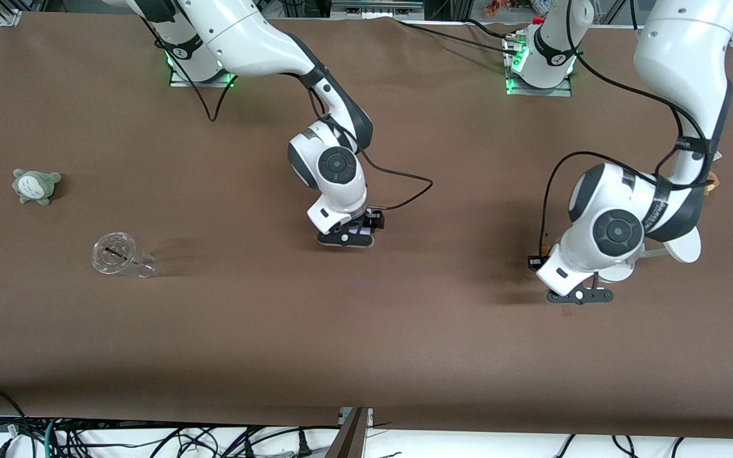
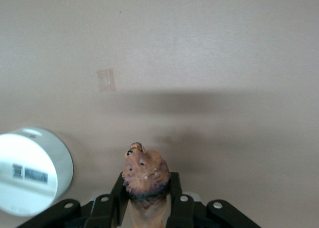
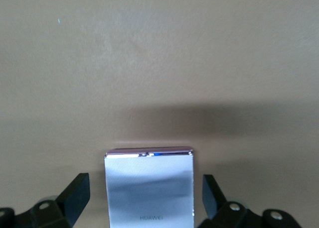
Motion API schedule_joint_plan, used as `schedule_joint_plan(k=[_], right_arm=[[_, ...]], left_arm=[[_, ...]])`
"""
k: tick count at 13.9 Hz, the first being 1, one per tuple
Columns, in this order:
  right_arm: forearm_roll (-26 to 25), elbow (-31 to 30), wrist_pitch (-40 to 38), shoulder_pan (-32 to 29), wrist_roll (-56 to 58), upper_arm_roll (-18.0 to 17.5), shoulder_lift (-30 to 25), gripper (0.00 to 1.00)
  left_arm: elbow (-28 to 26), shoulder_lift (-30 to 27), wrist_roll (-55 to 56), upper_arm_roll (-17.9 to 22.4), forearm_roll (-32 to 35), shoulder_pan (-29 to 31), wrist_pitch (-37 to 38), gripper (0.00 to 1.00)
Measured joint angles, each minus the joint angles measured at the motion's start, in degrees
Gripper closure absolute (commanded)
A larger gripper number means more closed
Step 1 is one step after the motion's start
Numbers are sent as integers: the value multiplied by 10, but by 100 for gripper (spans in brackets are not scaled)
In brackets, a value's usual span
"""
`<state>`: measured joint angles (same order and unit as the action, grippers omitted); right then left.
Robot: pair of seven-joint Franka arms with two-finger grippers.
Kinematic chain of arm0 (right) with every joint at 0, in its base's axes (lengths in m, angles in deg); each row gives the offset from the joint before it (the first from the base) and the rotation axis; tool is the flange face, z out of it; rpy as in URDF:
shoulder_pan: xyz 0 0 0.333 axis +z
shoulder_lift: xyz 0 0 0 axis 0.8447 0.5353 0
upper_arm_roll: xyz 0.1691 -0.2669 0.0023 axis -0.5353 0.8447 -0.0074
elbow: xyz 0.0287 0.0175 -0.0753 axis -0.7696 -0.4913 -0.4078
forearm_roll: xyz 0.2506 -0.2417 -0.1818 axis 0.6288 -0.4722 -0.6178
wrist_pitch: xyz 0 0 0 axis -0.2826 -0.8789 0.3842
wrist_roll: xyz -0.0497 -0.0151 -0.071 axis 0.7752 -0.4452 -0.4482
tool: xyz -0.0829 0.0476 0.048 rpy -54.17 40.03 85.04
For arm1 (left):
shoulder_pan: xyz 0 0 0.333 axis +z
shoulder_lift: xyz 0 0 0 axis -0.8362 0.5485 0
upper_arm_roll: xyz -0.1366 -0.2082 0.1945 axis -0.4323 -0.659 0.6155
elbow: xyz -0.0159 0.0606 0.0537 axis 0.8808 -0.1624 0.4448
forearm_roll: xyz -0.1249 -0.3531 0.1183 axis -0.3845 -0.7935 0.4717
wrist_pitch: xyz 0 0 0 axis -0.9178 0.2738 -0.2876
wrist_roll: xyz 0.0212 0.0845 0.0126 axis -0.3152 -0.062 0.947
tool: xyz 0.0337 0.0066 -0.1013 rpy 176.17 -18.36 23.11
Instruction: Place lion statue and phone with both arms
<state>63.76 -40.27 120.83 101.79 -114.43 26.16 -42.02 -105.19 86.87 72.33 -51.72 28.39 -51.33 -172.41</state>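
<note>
From across the desk [image 1: 366,331], the left claw [image 1: 579,297] hid whatever it carried; only the left wrist view showed its fingers [image 2: 175,188] clamped on the lion statue [image 2: 144,175], head outward, with a white round base [image 2: 31,171] beside it on the desk. The right claw [image 1: 345,239] was near the desk's middle. Its wrist view showed the phone [image 3: 149,188] lying between 2 spread fingers [image 3: 76,193], neither touching it. Toward the right arm's end, a grey-green plush [image 1: 35,185] and a clear cup [image 1: 118,256] standing upright appeared only from the front.
</note>
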Motion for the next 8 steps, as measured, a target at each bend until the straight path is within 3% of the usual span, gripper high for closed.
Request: schedule_joint_plan(k=[3,8], right_arm=[[0,0,1,-1,0,4,2,0],[0,0,1,1,0,5,8,0]], left_arm=[[-25,11,-7,0,33,16,-53,84],[-47,11,-7,0,51,34,-67,84]])
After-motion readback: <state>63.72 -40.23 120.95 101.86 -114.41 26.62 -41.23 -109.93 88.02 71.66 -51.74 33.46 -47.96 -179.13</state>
